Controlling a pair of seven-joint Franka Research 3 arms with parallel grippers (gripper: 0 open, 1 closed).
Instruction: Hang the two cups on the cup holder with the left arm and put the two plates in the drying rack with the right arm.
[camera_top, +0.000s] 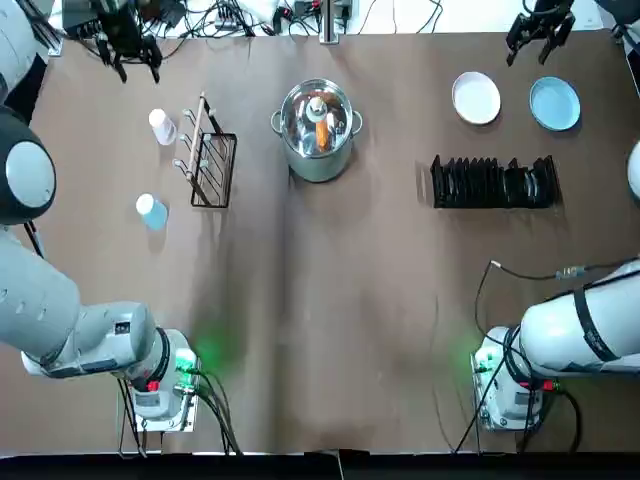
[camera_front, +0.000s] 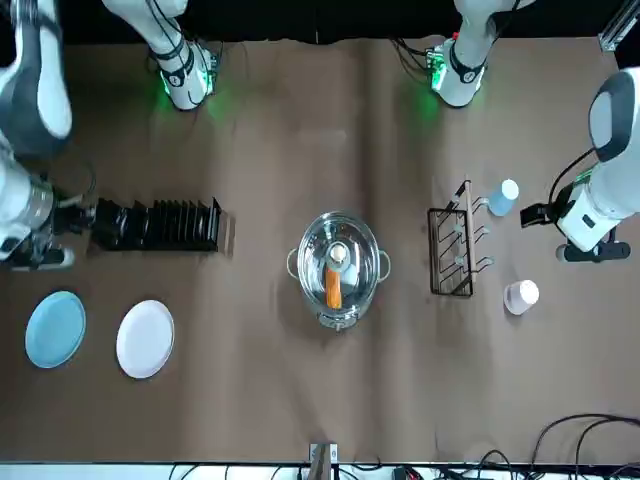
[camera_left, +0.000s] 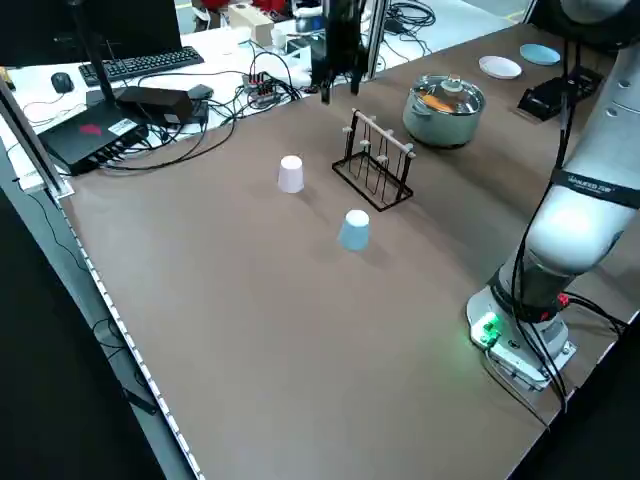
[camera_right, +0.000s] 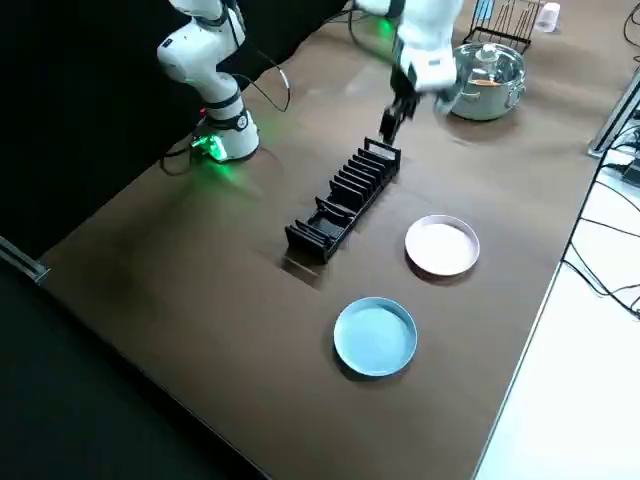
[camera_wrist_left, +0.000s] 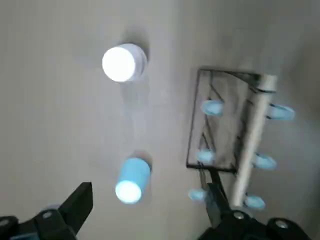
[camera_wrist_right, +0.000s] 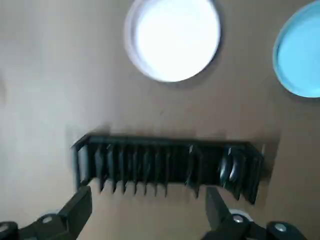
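Both tools open: right tool (camera_wrist_right: 145, 215) above drying rack (camera_wrist_right: 167, 165), its length crosswise.

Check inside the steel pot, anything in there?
Steel pot holds an orange carrot-like item and a pale piece beside it, seen through its lid. Anything beneath them is hidden.

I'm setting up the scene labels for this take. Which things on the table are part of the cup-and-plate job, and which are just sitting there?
Part of the job:
- white cup
- blue cup
- cup holder
- white plate
- blue plate
- drying rack
- left gripper, open
- right gripper, open

Just there:
- steel pot with food inside
- cables along the far edge
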